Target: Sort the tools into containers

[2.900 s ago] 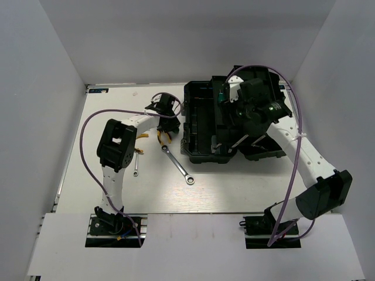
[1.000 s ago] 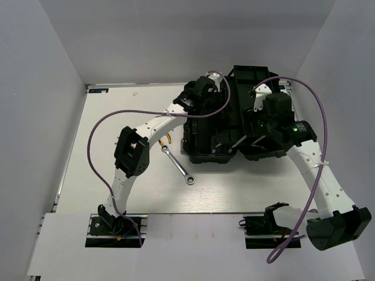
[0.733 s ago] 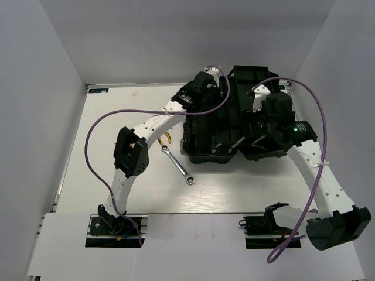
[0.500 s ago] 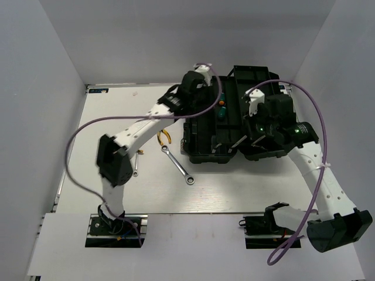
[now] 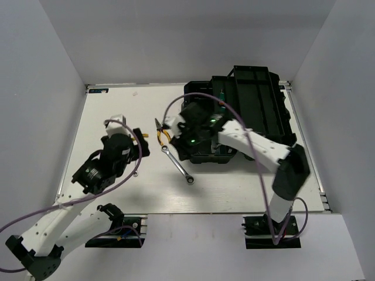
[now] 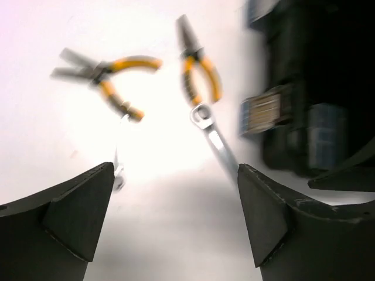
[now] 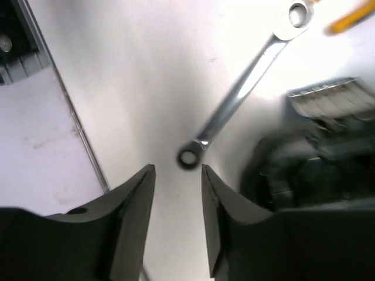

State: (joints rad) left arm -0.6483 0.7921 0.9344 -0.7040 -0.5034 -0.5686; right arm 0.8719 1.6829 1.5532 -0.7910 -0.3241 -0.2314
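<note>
Two yellow-handled pliers [image 6: 111, 79] [image 6: 199, 70] lie on the white table left of the black toolbox [image 5: 246, 111], which stands open. The long silver ratchet wrench [image 5: 177, 164] lies slanted in front of them, and the small wrench [image 6: 119, 172] lies further left. My left gripper [image 6: 176, 181] hangs wide open and empty above the table, short of these tools. Above the toolbox's left front corner, my right gripper [image 7: 176, 172] is open with a narrow gap. The wrench's ring end [image 7: 187, 157] lies just beyond its fingertips, untouched.
The table's metal edge rail [image 7: 64, 99] runs along the left of the right wrist view. White walls enclose the table. The right forearm [image 5: 252, 143] crosses the front of the toolbox. A purple cable [image 5: 176, 108] loops over the pliers.
The left arm has pulled back from the toolbox to the near left and its jaws have opened wide. The right arm has swung from the toolbox's right side across to its left front.
</note>
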